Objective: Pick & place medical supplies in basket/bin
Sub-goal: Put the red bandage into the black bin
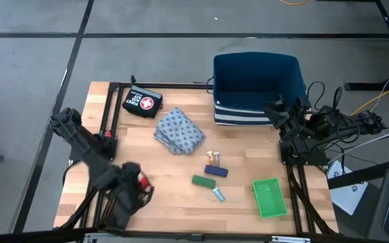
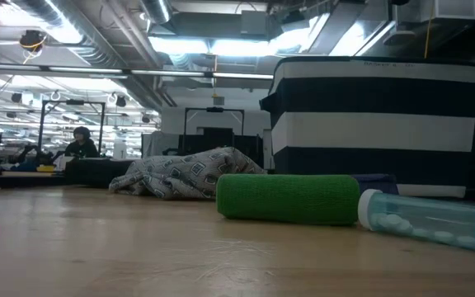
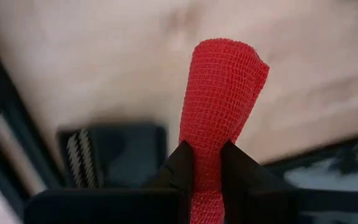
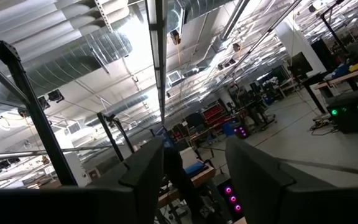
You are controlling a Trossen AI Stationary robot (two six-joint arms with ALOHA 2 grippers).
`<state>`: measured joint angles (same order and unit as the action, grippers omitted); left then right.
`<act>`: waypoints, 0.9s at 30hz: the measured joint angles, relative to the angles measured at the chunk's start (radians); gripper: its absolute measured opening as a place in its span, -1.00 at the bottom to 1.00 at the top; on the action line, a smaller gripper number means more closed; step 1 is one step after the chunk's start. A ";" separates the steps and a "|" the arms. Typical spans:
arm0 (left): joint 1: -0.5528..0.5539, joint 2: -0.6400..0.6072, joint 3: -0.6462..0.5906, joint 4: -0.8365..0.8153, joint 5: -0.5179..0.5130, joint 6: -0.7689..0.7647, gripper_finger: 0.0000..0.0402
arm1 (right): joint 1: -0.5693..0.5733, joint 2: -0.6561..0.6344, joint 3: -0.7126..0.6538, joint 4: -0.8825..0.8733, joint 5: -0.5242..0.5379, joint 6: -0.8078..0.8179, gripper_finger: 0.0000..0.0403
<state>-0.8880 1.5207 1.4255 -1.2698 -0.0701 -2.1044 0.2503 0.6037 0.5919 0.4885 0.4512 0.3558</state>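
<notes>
My left gripper (image 1: 138, 182) is over the table's near left corner, shut on a red mesh-wrapped cylinder (image 3: 222, 93). On the table lie a grey-blue patterned folded cloth (image 1: 179, 130), a tiny tan item (image 1: 213, 158), a dark blue piece (image 1: 216, 171), a green roll (image 1: 203, 181) and a teal-white tube (image 1: 218, 195). In the low view the green roll (image 2: 287, 198) and the tube (image 2: 427, 219) lie on their sides, with the cloth (image 2: 184, 173) behind them. My right gripper (image 4: 194, 168) is open at the table's right edge beside the basket, pointing up at the ceiling. My left gripper pinches the red cylinder between its two fingers (image 3: 179, 165), on the cylinder's lower part (image 3: 207, 168). Most of the cylinder sticks out past the fingertips, in line with the fingers. It looks lifted clear of the table.
A dark blue basket with striped sides (image 1: 255, 88) stands at the far right. A small green bin (image 1: 270, 198) sits near the near right corner. A black first aid pouch (image 1: 142, 102) lies at the far left. Bare wood shows between the left arm and the small items.
</notes>
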 joint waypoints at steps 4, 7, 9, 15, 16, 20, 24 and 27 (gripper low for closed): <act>-0.063 0.040 -0.002 0.022 0.096 -0.019 -0.82 | 0.000 0.000 0.000 -0.012 0.001 0.004 -0.13; -0.112 0.046 0.000 0.015 0.098 -0.027 -0.82 | 0.000 0.000 0.000 -0.024 0.001 0.004 -0.13; -0.136 0.060 0.001 0.015 0.096 -0.038 -0.80 | 0.000 0.000 0.000 -0.037 0.001 0.005 -0.13; -0.195 0.120 0.000 0.023 0.110 -0.069 -0.80 | 0.000 0.000 0.000 -0.067 0.001 0.036 -0.13; -0.204 0.136 0.001 0.024 0.123 -0.073 -0.80 | 0.000 0.000 0.000 -0.068 0.001 0.043 -0.13; -0.237 0.186 -0.001 0.025 0.178 -0.089 -0.79 | 0.000 0.000 0.000 -0.070 0.002 0.082 -0.13; -0.262 0.223 -0.001 0.055 0.200 -0.107 -0.77 | 0.000 0.000 0.000 -0.071 0.004 0.107 -0.13; -0.266 0.248 -0.001 0.070 0.197 -0.122 -0.76 | 0.000 0.000 0.000 -0.072 0.004 0.113 -0.12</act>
<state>-1.1542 1.7691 1.4250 -1.1999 0.1265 -2.2265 0.2503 0.6037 0.5915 0.4165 0.4557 0.4686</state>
